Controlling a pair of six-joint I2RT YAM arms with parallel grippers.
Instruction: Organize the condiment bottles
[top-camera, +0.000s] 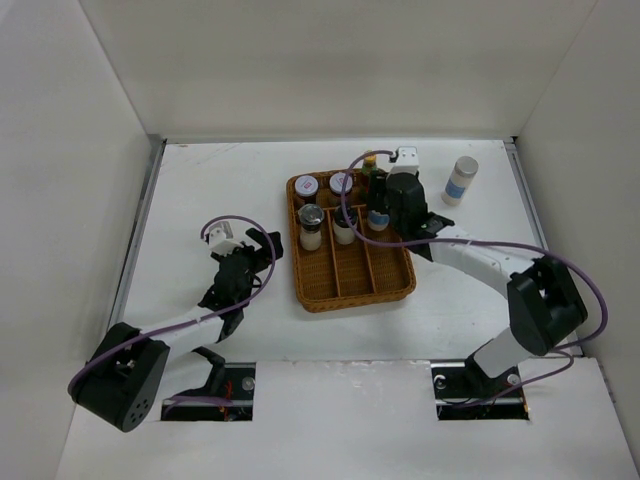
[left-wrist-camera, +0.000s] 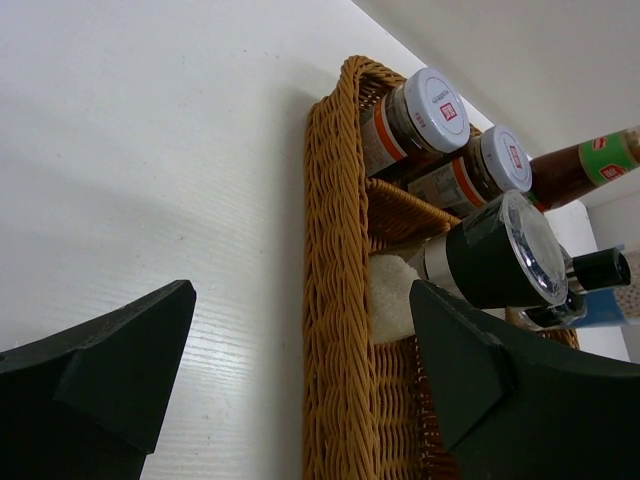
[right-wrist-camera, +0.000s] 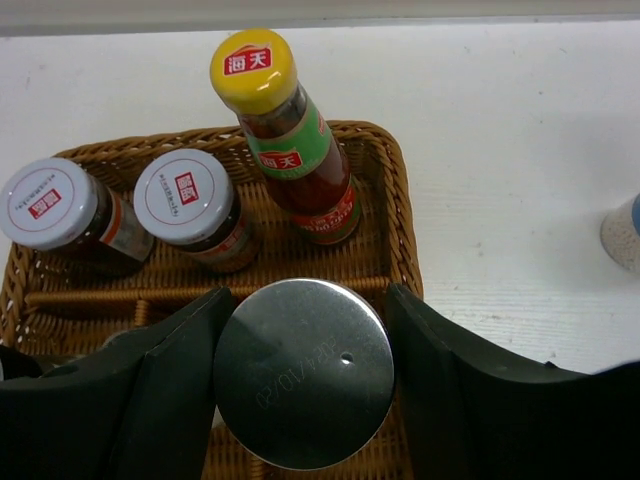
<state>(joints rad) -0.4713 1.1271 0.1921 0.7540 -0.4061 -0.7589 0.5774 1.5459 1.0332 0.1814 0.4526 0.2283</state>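
- You have one wicker tray (top-camera: 340, 300), split into compartments, with the jars and sauce bottle sharing the far one.
- Your right gripper (right-wrist-camera: 308, 300) has its fingers pinching the held cylinder (right-wrist-camera: 303, 385) by its sides, over the tray's right column just on the near side of the sauce bottle. I judge you are setting it into that slot. I cannot tell whether its base is down.
- Your left gripper (left-wrist-camera: 300, 290) hangs low over the table (top-camera: 200, 190) left of the tray. Its fingers are spread with nothing between them, and it looks parked out of the way.
- There is one sauce bottle (right-wrist-camera: 290, 140), upright in the far right corner.
- There are two cylinders. The second cylinder (top-camera: 461, 181) stands on the table right of the tray and has not yet been brought in.
- There are two shakers, the left shaker (top-camera: 311, 226) and the centre shaker (top-camera: 344, 230), in the middle row.
- There are two jars, the left jar (top-camera: 306, 186) and the centre jar (top-camera: 341, 182), in the far row.
- That makes seven: five in the tray, one gripped and one outside.
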